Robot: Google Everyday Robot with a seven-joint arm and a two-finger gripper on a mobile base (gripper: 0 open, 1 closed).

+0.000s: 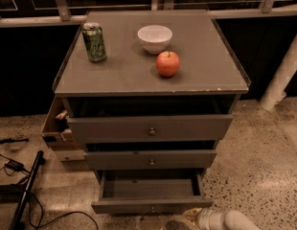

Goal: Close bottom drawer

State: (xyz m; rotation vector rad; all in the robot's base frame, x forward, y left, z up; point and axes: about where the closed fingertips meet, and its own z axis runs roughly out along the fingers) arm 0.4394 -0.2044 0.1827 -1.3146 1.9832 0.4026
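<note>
The bottom drawer (151,205) is the lowest and narrowest of three grey drawers. It stands pulled well out, its empty inside showing, with its small round knob (152,209) at the centre of the flat front. My gripper (179,224) is at the bottom edge of the view, just in front of the drawer front and a little right of the knob. The white arm (222,220) comes in behind it from the right. Most of the gripper is cut off by the frame edge.
The top drawer (149,127) and middle drawer (151,159) stand slightly out. A green can (94,42), a white bowl (154,37) and an apple (167,63) sit on the cabinet top. A cardboard box (56,131), cables and a black rod (25,191) lie left; a white pipe (282,75) stands right.
</note>
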